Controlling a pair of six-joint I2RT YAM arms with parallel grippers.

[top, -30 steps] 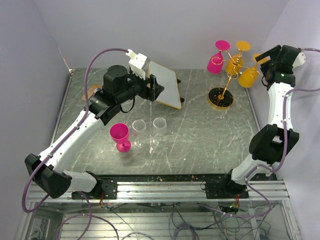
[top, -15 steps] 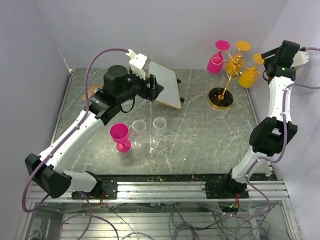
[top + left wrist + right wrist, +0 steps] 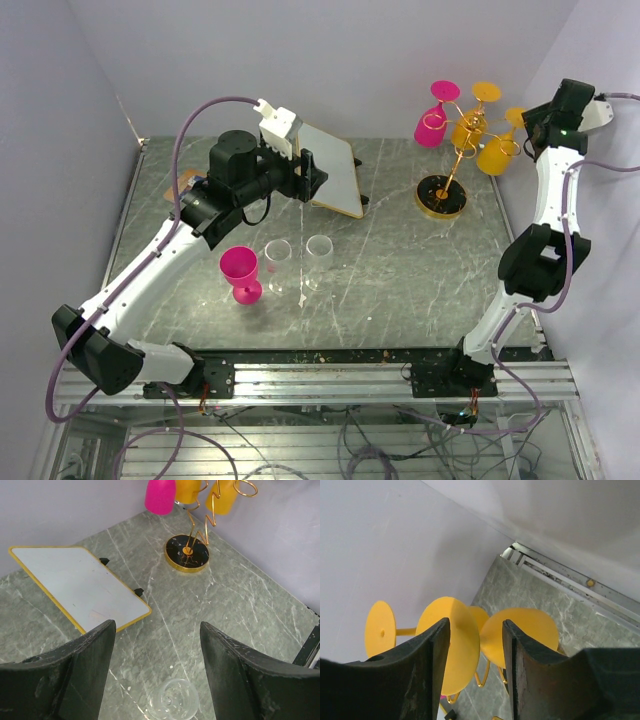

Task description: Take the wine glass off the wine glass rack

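Note:
The wine glass rack (image 3: 455,165) is a gold wire stand on a round dark base (image 3: 187,554) at the back right. An orange wine glass (image 3: 497,155) hangs upside down on its right arm. A second orange glass (image 3: 467,128) and a pink one (image 3: 432,125) hang beside it. My right gripper (image 3: 528,118) is at the near orange glass's foot. In the right wrist view its jaws (image 3: 476,630) stand partly closed, with that glass's yellow foot (image 3: 455,650) in the gap and no contact showing. My left gripper (image 3: 157,627) hangs open and empty over the table's middle.
A pink glass (image 3: 240,270) and two clear glasses (image 3: 278,262) (image 3: 318,255) stand upright on the marble table. A gold-framed white board (image 3: 330,175) lies tilted at the back centre. The side wall stands close behind the right arm.
My right gripper has moved slightly toward the back wall and its jaws have narrowed about the orange glass's foot. The left arm has hardly moved.

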